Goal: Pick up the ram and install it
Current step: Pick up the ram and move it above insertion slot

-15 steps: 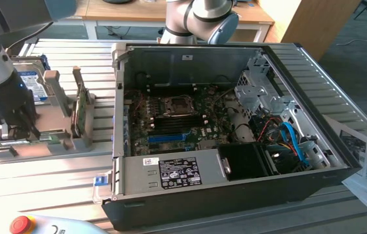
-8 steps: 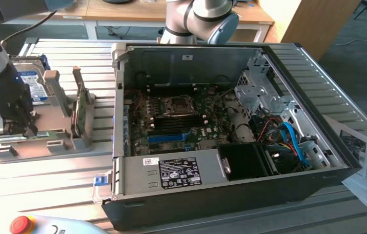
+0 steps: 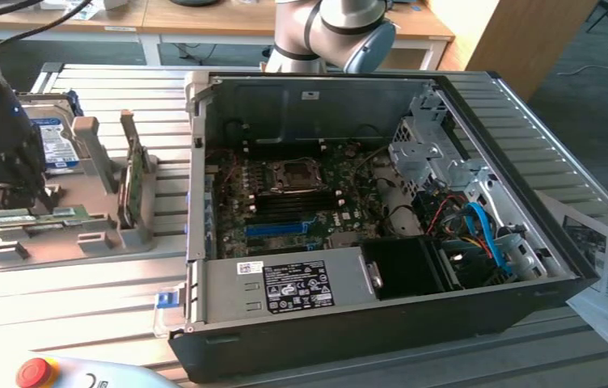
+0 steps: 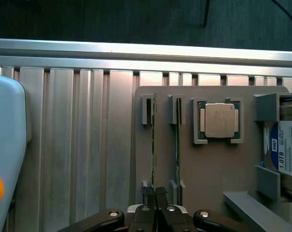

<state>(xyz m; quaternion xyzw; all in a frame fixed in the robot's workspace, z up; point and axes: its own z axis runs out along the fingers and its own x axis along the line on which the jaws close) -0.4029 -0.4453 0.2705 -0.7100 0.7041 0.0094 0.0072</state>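
Pincer (image 4: 157,191) on one ram (image 4: 154,145), second ram (image 4: 177,145) beside

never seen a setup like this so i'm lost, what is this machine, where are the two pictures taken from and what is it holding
It is a robot arm ending in a gripper. The exterior view comes from a camera off the arm; the wrist view looks down past the gripper. On the slatted metal table stand an open computer case and a grey holder carrying the ram, a second stick, a processor chip and a hard drive. The gripper looks shut on the ram's end, the ram seated in its slot.
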